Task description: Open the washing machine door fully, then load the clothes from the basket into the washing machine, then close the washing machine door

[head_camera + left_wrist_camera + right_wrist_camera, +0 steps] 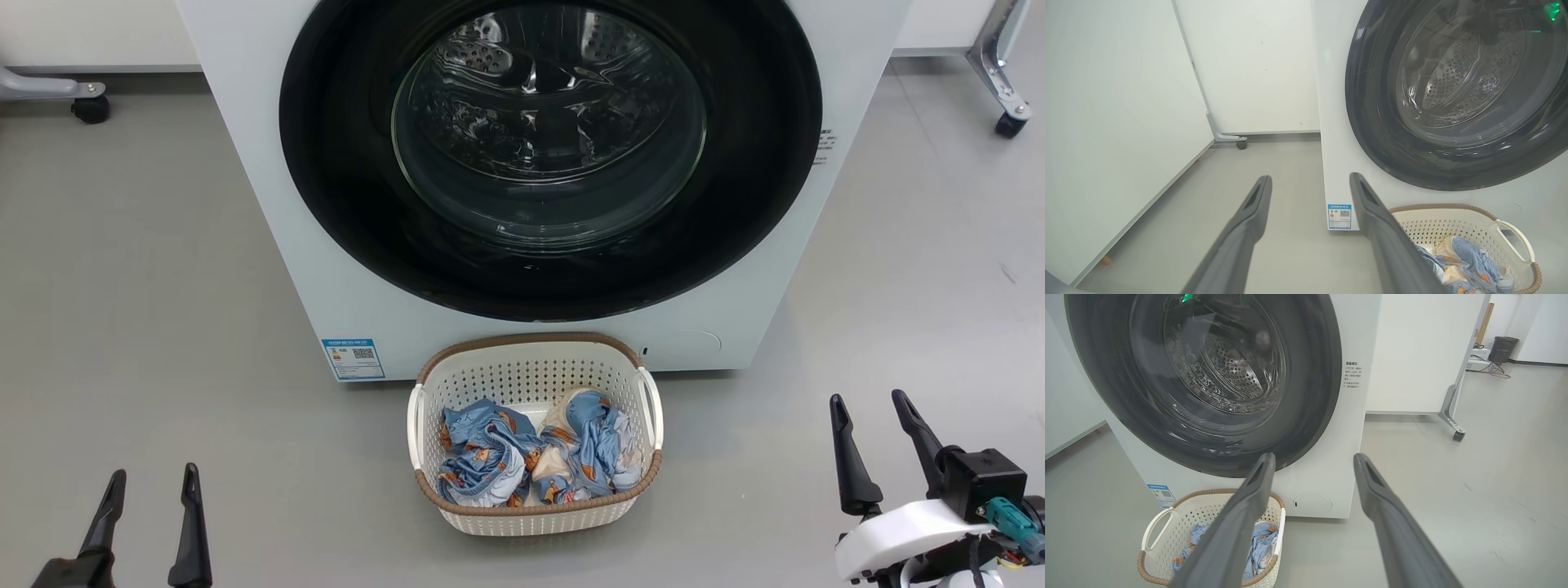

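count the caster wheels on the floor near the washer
2. One caster wheel sits on the floor left of the washing machine, the other on the floor to its right. Others may be hidden behind the machine.

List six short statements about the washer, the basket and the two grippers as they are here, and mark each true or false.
1. The washing machine door is shut. True.
2. The basket is empty. False: the clothes lie in it.
3. The basket stands on the floor just in front of the washing machine. True.
4. The left gripper holds a piece of cloth. False: it is open and holds nothing.
5. In the head view, the blue label sits at the lower right of the washing machine's front. False: it is at the lower left.
6. The right gripper is open. True.
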Controlling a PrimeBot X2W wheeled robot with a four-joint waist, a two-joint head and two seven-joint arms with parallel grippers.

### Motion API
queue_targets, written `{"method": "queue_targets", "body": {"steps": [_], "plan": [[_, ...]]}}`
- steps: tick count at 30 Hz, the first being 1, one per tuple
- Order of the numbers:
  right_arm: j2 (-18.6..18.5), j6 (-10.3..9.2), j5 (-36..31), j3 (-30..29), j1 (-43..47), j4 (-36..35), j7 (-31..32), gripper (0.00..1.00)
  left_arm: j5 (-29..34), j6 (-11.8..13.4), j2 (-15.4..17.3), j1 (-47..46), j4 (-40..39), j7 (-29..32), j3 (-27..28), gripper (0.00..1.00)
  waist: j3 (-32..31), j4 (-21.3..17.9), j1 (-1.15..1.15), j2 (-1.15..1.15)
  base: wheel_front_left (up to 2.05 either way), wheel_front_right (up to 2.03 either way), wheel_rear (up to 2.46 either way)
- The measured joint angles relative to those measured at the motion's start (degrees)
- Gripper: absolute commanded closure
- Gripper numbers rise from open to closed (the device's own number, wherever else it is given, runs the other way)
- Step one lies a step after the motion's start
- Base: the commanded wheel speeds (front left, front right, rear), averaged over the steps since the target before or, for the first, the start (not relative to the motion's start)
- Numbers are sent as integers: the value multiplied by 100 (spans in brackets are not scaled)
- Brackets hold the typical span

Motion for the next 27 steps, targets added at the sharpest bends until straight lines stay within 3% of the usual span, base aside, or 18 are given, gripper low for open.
{"method": "queue_targets", "body": {"steps": [13, 27], "plan": [[82, 60, -88, -36, -1, 21, 0, 0, 8, 0, -64, 0, -36, 0, 58, 0, 5, -26, 0, 0, 36, 36, -72], [182, 122, -157, -89, -2, 30, 0, 0, 14, 0, -73, 0, -68, 0, 49, 0, 18, -38, 0, 0, 67, 67, -134]]}}
